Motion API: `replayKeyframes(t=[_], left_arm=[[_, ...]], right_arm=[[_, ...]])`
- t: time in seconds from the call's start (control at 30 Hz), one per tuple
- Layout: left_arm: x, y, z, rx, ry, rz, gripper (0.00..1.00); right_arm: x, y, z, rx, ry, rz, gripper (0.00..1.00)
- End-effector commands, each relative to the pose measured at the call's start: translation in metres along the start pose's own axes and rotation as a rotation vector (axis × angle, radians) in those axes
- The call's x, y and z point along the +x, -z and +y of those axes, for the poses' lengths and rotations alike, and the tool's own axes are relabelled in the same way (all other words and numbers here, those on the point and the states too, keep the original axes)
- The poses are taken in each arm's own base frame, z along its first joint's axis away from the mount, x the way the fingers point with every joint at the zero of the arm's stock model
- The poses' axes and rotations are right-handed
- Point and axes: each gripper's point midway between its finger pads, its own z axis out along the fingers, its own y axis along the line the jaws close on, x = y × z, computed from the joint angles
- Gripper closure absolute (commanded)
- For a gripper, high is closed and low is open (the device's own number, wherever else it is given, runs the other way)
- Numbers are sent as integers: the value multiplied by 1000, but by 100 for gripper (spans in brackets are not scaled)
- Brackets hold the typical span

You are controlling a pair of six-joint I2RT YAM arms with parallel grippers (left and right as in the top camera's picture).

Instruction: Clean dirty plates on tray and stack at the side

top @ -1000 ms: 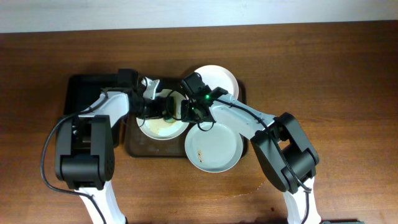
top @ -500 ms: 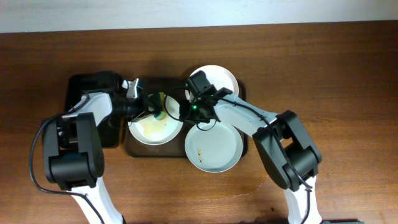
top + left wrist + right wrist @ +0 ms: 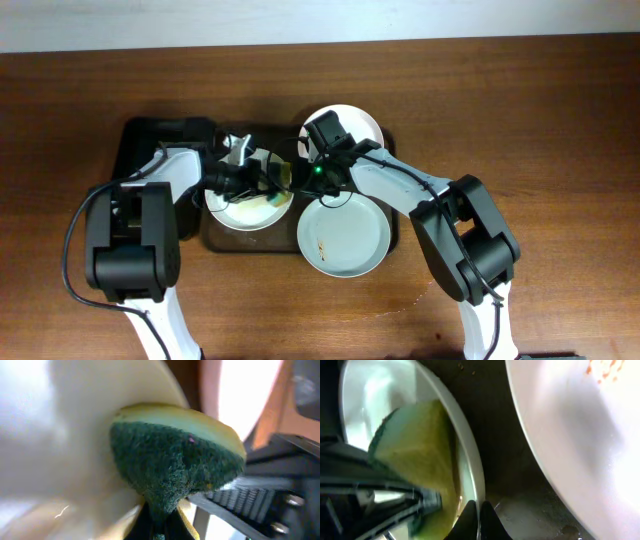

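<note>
The left plate (image 3: 240, 208) sits in the left half of the tray (image 3: 222, 243), its inside tinted yellowish; a green-and-yellow sponge (image 3: 170, 470) presses on it near its right rim, clenched in the left end effector (image 3: 155, 529); the right end effector (image 3: 478, 517) is pinched onto that same rim; the rear plate (image 3: 355, 122) and the speckled front plate (image 3: 343, 240) fill the tray's right side, the front one overhanging the edge; a black tray (image 3: 140, 135) lies just left; all rest on the desk (image 3: 560, 120).

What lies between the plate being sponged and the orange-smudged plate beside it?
Only a bare strip of the dark brown tray, shown clearest in the right wrist view.
</note>
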Motion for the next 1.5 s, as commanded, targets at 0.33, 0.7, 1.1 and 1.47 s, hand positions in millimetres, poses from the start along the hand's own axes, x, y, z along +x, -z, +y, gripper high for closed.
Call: replayKeyframes(t=[0.33,0.7,1.1,1.47], left_arm=[[7,79,82,-704,204,95,99],[36,20,55,-675,80,193,99],[-60,3,-23,-283,-107,-94,99],[-123,140,-32,-366,3,-279,99]], right_arm=[[0,0,-1,-3,5,0,96],[-1,0,-1,0,5,-2,96],[1,0,-2,4,2,3,96],[-2,-1,-11,66,7,-29,94]])
